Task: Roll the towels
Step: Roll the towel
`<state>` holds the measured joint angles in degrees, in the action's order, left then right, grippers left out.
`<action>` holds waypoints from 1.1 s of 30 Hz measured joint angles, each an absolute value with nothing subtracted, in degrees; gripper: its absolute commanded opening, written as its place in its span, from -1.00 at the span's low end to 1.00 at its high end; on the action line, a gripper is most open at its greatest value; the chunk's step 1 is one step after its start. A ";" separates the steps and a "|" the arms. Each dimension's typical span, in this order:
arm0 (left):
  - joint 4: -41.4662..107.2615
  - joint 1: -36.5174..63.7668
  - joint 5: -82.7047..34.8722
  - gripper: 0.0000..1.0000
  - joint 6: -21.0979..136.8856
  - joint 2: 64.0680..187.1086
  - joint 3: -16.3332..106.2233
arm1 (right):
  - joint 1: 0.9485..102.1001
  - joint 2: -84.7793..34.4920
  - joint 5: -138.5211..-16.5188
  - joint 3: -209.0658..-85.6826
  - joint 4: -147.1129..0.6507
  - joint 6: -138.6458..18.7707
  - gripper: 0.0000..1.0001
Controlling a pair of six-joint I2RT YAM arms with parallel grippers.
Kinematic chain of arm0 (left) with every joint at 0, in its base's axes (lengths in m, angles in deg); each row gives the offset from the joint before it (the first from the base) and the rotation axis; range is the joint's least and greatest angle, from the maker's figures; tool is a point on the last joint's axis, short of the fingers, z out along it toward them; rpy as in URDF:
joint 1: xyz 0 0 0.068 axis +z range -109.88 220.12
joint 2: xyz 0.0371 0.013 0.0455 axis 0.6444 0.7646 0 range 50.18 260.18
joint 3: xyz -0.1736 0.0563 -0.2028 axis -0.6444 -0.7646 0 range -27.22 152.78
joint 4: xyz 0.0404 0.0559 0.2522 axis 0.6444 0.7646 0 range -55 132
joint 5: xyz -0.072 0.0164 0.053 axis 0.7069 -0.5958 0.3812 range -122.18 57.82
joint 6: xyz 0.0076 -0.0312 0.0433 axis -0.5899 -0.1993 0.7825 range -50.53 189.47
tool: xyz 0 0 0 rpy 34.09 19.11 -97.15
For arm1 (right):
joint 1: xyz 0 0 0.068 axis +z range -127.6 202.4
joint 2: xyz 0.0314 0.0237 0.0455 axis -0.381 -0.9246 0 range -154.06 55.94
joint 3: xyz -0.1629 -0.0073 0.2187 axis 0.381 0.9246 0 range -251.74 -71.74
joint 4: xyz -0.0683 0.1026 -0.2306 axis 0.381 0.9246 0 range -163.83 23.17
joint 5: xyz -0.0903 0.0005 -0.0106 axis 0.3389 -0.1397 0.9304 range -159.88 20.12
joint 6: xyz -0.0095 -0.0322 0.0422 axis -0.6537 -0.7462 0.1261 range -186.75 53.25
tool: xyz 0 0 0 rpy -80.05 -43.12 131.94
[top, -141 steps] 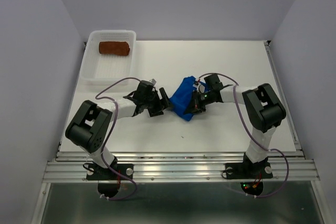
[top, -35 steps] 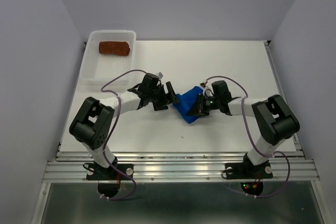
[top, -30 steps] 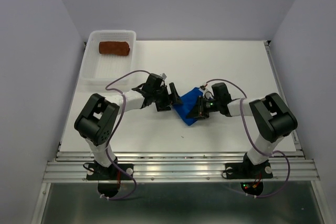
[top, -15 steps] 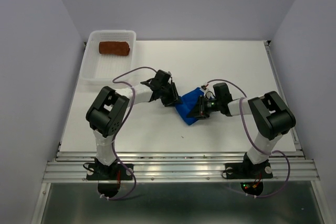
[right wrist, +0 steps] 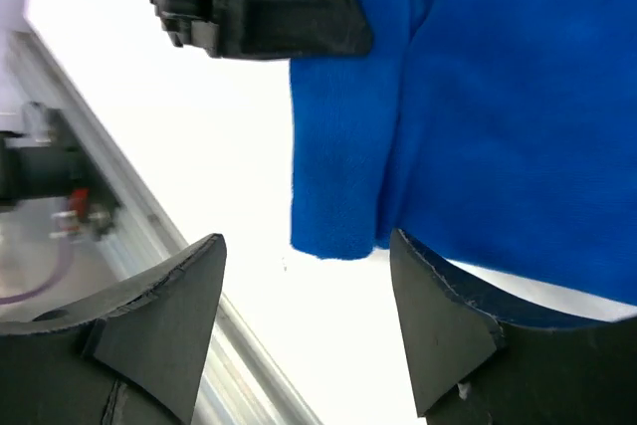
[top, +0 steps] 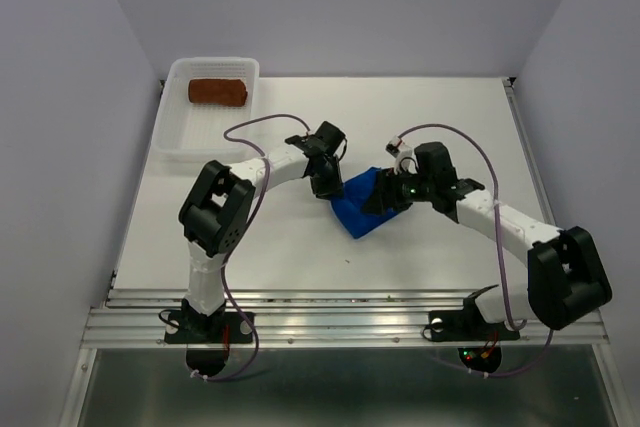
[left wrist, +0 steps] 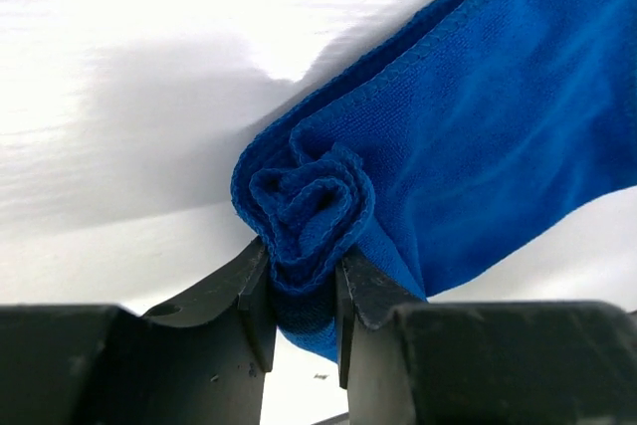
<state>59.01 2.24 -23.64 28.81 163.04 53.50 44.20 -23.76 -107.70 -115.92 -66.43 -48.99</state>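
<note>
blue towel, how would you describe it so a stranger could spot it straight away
On the white table, look at the middle. The bright royal blue cloth towel lies there, one end rolled and pinched in the left gripper. The only other one, a rust-brown cloth towel, sits rolled in the white perforated plastic basket at the far left corner.

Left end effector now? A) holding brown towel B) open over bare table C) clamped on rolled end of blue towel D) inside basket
C: the left wrist view shows the left end effector pinching the blue towel at its rolled end; the brown towel lies in the basket.
</note>
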 measured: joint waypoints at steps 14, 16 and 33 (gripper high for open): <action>77.50 1.97 -25.54 -0.39 29.86 168.20 64.43 | 71.94 -21.32 -72.80 -118.35 -64.24 -62.83 0.45; 78.79 1.99 -25.19 -0.38 29.60 168.68 65.07 | 75.24 -23.57 -67.75 -118.52 -64.46 -64.84 0.45; 82.81 2.67 -23.12 0.10 28.22 170.30 67.62 | 84.53 -37.62 -43.18 -121.08 -66.27 -71.79 -0.80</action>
<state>82.81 2.67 -23.12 28.22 170.30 67.62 84.53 -37.62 -43.18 -121.08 -66.27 -71.79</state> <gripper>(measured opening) 0.438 0.221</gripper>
